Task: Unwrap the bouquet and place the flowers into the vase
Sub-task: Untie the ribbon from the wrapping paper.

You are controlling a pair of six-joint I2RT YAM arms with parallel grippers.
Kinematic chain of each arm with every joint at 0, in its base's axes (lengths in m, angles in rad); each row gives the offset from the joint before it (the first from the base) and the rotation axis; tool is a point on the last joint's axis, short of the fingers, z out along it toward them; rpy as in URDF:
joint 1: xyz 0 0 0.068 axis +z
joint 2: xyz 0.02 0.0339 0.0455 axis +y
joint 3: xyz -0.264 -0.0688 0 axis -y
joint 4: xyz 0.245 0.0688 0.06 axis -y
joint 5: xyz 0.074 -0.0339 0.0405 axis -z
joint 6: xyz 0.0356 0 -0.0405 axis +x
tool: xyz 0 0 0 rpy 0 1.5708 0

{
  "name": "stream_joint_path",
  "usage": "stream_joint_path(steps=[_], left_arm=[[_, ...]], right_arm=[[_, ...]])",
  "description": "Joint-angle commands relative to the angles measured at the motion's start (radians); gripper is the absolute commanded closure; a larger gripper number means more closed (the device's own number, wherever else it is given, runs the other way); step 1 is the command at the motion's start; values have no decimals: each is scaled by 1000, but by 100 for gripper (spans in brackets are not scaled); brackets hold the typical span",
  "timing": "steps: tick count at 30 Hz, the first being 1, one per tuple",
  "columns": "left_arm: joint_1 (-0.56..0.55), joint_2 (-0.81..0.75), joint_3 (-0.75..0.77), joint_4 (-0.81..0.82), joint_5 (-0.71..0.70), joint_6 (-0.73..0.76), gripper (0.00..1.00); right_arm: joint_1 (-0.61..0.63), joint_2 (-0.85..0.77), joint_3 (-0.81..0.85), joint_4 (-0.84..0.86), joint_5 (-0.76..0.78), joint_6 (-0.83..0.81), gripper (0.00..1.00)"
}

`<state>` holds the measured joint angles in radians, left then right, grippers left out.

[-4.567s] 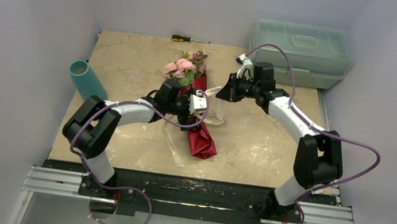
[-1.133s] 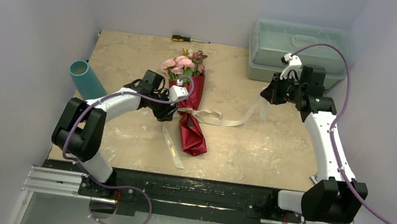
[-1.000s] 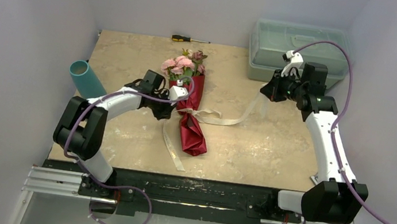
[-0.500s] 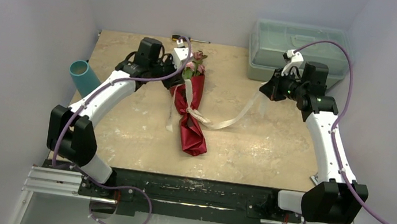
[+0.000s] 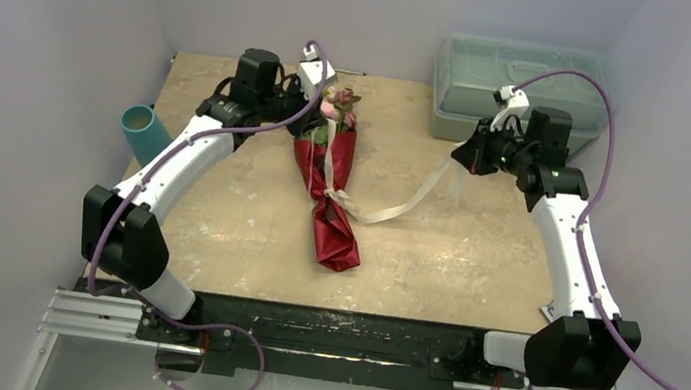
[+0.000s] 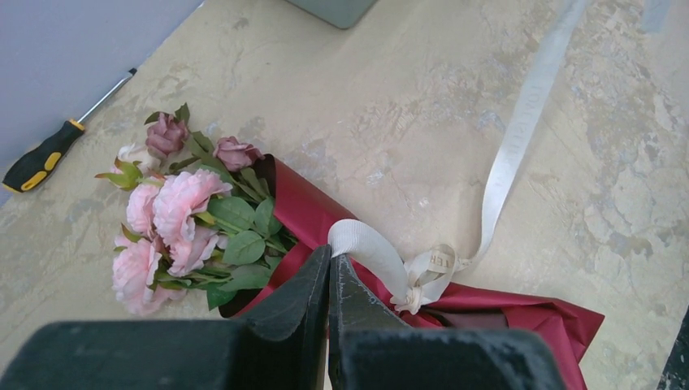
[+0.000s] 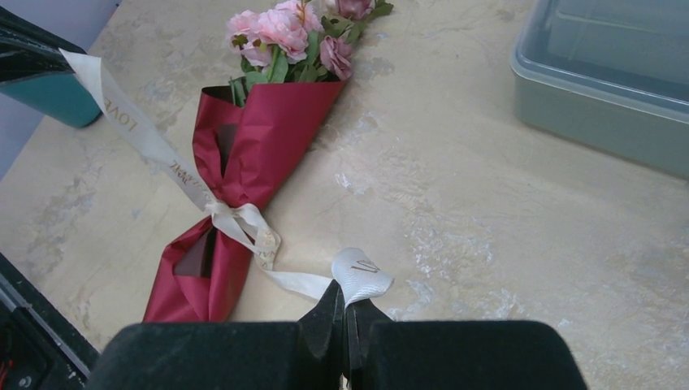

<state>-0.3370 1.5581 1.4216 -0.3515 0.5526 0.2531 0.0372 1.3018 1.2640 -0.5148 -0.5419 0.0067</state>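
From above, the bouquet point(image 5: 332, 208) is seen lying mid-table, its flowers point(image 5: 338, 105) held in the paper cone point(image 5: 325, 167) and pointed to 12 o'clock. The vase point(image 5: 143, 131) is set at 9 o'clock, the lidded toolbox point(image 5: 516, 91) at 2.

In the left wrist view, the left gripper point(image 6: 329, 264) is clamped on the ribbon point(image 6: 508, 154).

In the right wrist view, the right gripper point(image 7: 343, 302) is pinched on the ribbon's other end.

A ribbon point(image 6: 512, 146) stretches rightward from the bouquet point(image 5: 328, 223), crossing mid-table. Open tabletop point(image 5: 221, 189) lies between bouquet and vase point(image 5: 146, 133); a toolbox point(image 5: 521, 92) blocks the far right corner.
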Motion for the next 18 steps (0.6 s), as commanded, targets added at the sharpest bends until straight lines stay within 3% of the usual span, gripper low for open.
stream_joint_path(steps=[1, 8, 18], left_arm=[[-1, -23, 10, 69, -75, -25, 100], [13, -82, -24, 136, -172, -81, 100], [24, -90, 90, 230, -357, -142, 100]], right_arm=[[-5, -39, 4, 0, 24, -44, 100], [-5, -43, 59, 30, 98, -57, 100], [-6, -37, 55, 19, 81, -60, 100]])
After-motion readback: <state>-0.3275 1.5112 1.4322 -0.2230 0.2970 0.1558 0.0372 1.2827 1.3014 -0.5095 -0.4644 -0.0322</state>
